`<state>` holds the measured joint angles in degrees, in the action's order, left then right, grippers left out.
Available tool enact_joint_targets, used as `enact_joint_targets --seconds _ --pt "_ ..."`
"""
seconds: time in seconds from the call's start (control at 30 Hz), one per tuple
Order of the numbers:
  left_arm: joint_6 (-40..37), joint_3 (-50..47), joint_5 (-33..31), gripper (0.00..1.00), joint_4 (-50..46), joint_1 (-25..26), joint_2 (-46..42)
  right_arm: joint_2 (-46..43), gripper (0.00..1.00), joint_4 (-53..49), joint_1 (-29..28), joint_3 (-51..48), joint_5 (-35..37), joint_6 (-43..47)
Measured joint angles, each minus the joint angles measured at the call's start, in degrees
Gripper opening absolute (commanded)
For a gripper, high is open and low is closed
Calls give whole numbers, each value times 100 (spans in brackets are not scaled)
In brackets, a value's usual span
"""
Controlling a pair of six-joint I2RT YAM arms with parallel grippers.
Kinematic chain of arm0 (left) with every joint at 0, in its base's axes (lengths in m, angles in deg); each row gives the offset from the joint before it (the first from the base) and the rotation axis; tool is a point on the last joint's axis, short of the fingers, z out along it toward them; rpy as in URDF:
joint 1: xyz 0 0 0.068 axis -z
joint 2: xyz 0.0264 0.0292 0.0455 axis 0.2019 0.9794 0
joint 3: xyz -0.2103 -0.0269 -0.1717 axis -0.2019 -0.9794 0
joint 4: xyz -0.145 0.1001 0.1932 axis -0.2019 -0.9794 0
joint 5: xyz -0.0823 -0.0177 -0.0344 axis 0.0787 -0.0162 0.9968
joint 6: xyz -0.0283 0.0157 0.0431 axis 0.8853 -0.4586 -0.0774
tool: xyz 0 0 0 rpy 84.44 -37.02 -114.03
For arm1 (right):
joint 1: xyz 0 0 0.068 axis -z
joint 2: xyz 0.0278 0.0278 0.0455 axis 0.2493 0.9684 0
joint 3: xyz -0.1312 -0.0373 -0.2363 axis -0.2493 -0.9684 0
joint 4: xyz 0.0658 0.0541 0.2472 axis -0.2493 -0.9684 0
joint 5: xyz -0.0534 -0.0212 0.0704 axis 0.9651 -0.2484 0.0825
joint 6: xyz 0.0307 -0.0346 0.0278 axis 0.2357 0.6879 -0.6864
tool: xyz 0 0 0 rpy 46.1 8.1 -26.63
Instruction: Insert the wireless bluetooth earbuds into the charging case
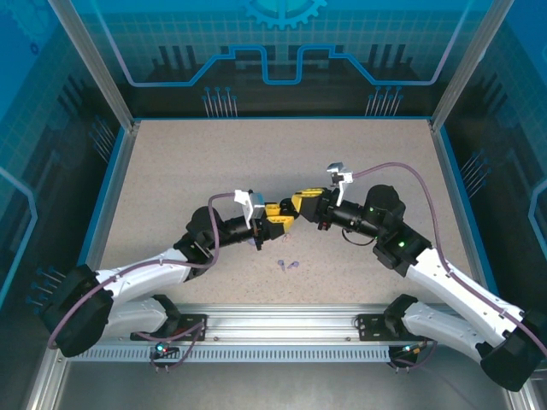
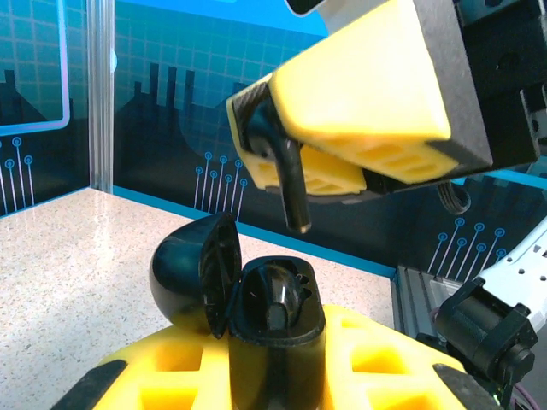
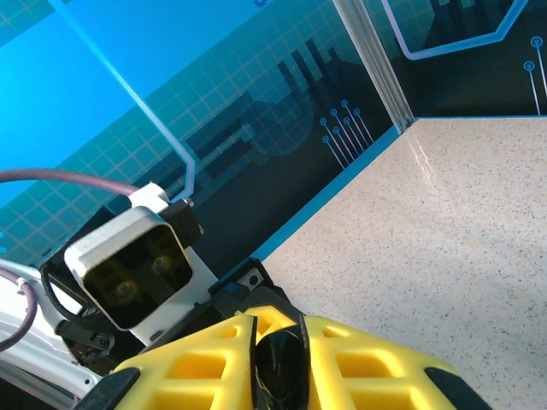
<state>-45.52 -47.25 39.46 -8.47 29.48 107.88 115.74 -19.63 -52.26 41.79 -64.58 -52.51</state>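
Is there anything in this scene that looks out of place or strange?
Only one small thing: the purple earbuds lie loose on the table. Otherwise nothing looks spilled, askew or damaged.

no readable text, label or number; just wordless circuit graphics on blue backdrop panels (image 1: 273, 51)
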Motion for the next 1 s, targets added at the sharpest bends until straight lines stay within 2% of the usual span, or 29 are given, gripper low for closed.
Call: enact_joint_targets --seconds 1.0 --pt "201 44 -46 0 74 4 52 0 20 133 -7 -223 90 37"
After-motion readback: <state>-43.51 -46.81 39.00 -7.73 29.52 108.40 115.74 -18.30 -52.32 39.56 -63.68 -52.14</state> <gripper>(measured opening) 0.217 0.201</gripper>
